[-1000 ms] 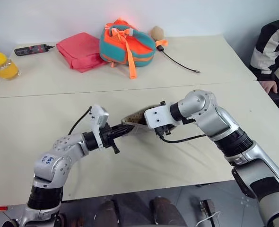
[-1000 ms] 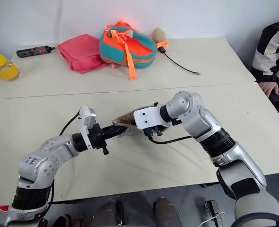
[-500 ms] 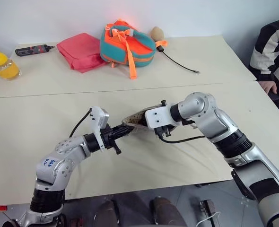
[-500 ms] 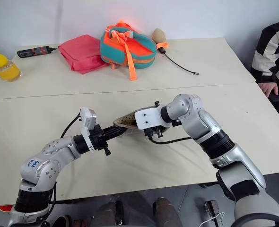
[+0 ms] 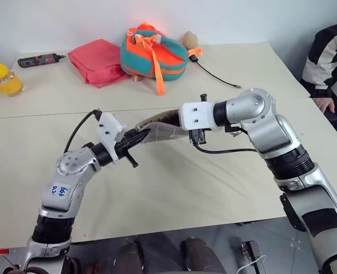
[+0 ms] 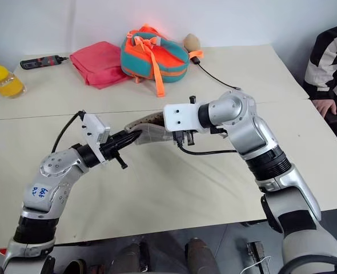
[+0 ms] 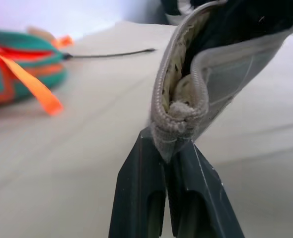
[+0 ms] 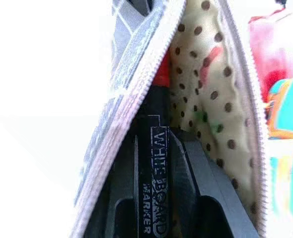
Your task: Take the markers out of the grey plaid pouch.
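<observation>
Grey plaid pouch [image 5: 160,127] lifted higher, both tools w/ it, marker [image 8: 154,163] pinched

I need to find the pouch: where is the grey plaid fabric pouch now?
The grey plaid fabric pouch is lifted above the beige table, mid-scene, held between the left gripper and the right gripper.

Both arms reach inward, raised. The left pincer [image 5: 135,137] is clamped tight. The right pincer [image 8: 154,163] grips a marker [image 8: 154,183].

Woven cloth pouch [image 5: 160,130], dotted fabric lining [image 8: 206,94]
</observation>
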Tool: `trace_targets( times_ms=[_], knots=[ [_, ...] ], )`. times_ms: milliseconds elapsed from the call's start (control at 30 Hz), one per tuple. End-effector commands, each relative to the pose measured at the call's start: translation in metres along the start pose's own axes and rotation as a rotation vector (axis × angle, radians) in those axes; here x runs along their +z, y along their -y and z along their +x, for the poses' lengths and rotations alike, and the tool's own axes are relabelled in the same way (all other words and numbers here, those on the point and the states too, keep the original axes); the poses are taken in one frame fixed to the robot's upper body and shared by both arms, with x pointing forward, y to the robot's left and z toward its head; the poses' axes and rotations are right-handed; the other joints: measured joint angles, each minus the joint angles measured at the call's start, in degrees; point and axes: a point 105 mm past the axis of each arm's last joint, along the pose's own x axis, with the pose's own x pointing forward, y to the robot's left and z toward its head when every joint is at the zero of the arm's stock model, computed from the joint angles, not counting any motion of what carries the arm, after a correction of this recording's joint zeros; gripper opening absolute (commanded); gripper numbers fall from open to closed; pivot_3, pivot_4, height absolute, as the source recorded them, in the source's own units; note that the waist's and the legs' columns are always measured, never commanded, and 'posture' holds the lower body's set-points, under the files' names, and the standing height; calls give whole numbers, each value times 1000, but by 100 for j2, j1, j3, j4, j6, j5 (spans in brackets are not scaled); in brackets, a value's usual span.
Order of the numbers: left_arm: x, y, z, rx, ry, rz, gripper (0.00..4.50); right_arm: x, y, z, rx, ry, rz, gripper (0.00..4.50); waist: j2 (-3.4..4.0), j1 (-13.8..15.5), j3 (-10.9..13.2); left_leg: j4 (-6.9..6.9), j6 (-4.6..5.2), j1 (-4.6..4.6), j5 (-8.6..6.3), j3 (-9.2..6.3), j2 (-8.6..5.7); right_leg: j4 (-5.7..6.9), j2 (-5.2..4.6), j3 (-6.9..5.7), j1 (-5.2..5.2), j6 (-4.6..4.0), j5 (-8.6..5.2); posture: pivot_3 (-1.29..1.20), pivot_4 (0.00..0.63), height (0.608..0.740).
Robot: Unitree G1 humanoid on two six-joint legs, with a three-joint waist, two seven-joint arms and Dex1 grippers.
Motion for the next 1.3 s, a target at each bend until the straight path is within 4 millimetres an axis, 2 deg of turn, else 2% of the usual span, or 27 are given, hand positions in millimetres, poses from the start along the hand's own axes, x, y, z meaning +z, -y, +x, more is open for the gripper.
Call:
trace_targets(
  times_ms=[33, 233, 367, 500, 633, 667, 767, 833, 933, 967, 1100, 1300],
  knots=[
    [4, -13, -7, 53, -1, 112, 0, -6, 20, -16, -96, -25, -41, 538, 0, -2, 0, -1, 0, -1, -1, 0, 0, 0, 0, 0, -2, 0, 0, 0, 150, 740],
    [-10, -15, -15, 73, -29, 131, 0, -1, 29, -25, -147, 49, 38, 538, 1, -20, 0, -6, -1, -3, -3, 0, 5, 4, 1, 3, -12, 0, 0, 0, 150, 740],
    [-11, -29, -20, 147, -17, 88, 0, -13, 18, -27, -117, 26, 72, 538, 1, -4, 0, -2, -2, -2, -3, -1, 6, 12, 0, 1, -12, 0, 0, 0, 150, 740],
    [-16, -39, -27, 180, -43, 108, 0, -2, 10, -42, -97, 147, 178, 538, 0, 8, 0, 0, -1, -3, -4, 0, 5, 11, 0, 2, -11, 0, 0, 0, 150, 740],
    [-18, -39, -30, 184, -43, 96, 0, 1, 7, -52, -106, 214, 271, 538, 0, 12, 0, -1, 0, -4, -6, -2, 5, 10, -1, 0, -10, 1, 0, 0, 150, 740],
    [-18, -39, -31, 188, -43, 93, 0, -1, 7, -54, -118, 216, 296, 538, 0, 9, 0, -2, 0, -4, -6, -2, 5, 10, 0, 0, -8, 0, 0, 0, 150, 740],
    [-17, -39, -33, 191, -34, 97, 0, -28, 5, -57, -163, 93, 297, 538, 0, 4, 0, -2, 0, -3, -6, -1, 6, 11, 1, 1, -8, 0, 0, 0, 150, 740],
    [-17, -41, -35, 200, -36, 92, 0, -34, 8, -59, -192, 81, 305, 538, 0, 6, 1, -1, 1, -3, -6, 1, 5, 10, 0, 2, -7, 0, 0, 0, 150, 740],
    [-18, -44, -39, 210, -47, 92, 0, -14, 34, -72, -315, 295, 466, 538, 0, -13, 1, -3, 1, -3, -6, 5, 7, 10, 3, 6, -8, 0, 0, 0, 150, 740],
    [-18, -44, -39, 209, -44, 83, 0, -10, 37, -72, -324, 319, 472, 538, 1, -15, 1, -4, 1, -3, -6, 4, 9, 13, 4, 9, -10, 0, 0, 0, 150, 740],
    [-20, -38, -34, 186, -46, 79, 0, 2, 34, -66, -296, 404, 527, 538, 1, 3, 0, 1, 0, -3, -6, 1, 8, 14, 2, 3, -11, 0, 0, 0, 150, 740],
    [-21, -31, -29, 177, -37, 60, 0, 20, 42, -72, -304, 563, 659, 538, 1, 9, 1, -3, -1, -6, -8, 0, 7, 13, 1, 3, -14, 1, 0, 0, 150, 740]
  ],
)
